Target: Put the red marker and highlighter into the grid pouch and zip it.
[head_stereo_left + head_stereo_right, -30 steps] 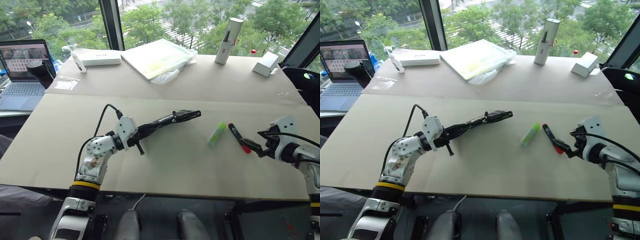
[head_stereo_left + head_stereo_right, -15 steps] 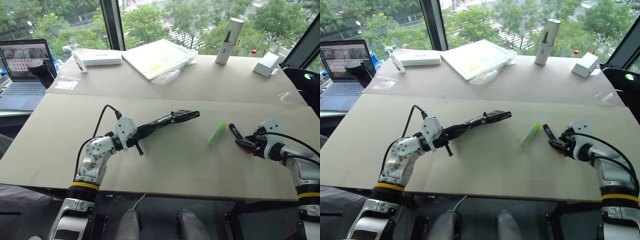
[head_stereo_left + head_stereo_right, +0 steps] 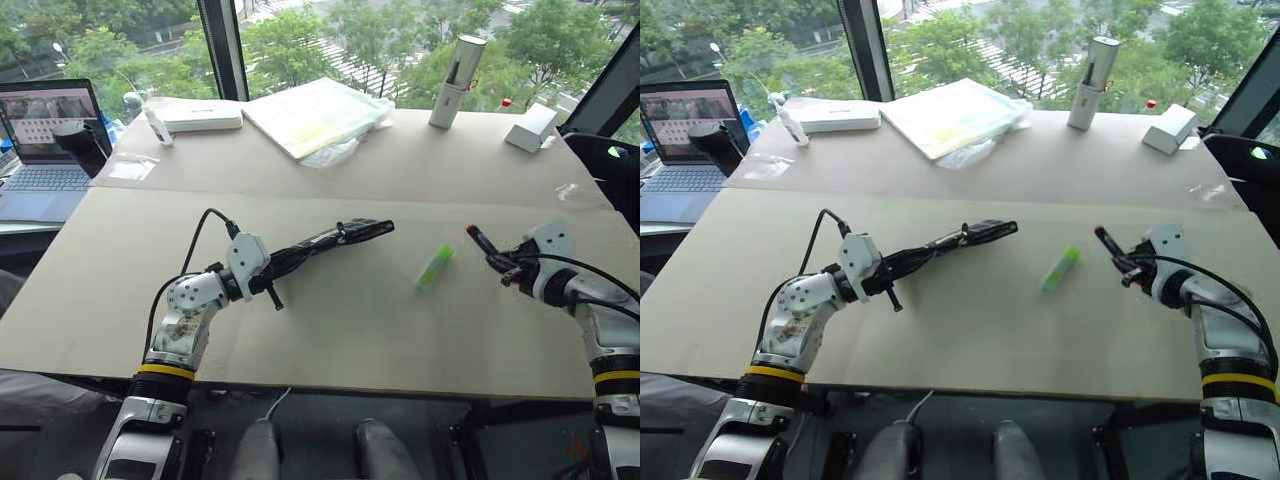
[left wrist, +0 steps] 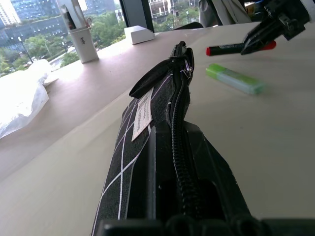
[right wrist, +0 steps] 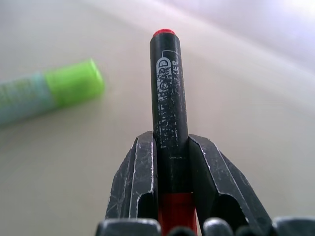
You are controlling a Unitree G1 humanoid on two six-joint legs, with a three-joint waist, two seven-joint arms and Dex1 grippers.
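**Off the worktop: red marker lifted, pouch waiting**

In the left eye view, sits clamped in the right end effector (image 3: 497,262), red marker (image 3: 480,243), black barrel angled up and toward the middle, clear of the worktop (image 3: 340,330). A second ago, lay flat beside the highlighter with the right fingers wide around it; half a second ago, fingers closing on it. Now raised and carried a little away from the near edge. Lies alone on the board, highlighter (image 3: 434,267), untouched, between marker and pouch. Held out level from the left end effector (image 3: 268,272), grid pouch (image 3: 330,240), stretched toward the marker, unmoved through the last second.

In the right eye view, same layout: marker tip well apart from the pouch's far end, highlighter between them.

In the left wrist view, shut tight on the pouch's near end, left fingers, zipper track running up the middle and strap loop at the far corner. Cannot tell from here how far the zipper stands open. Beyond it, marker in the air and highlighter on the board.

In the right wrist view, pinched firmly between both black fingers (image 5: 135,182), marker near its red end, barrel pointing ahead, highlighter lying off to one side below.

Means first pick is done; likely next, bringing the marker tip to the pouch mouth. Highlighter and zipping not yet started.
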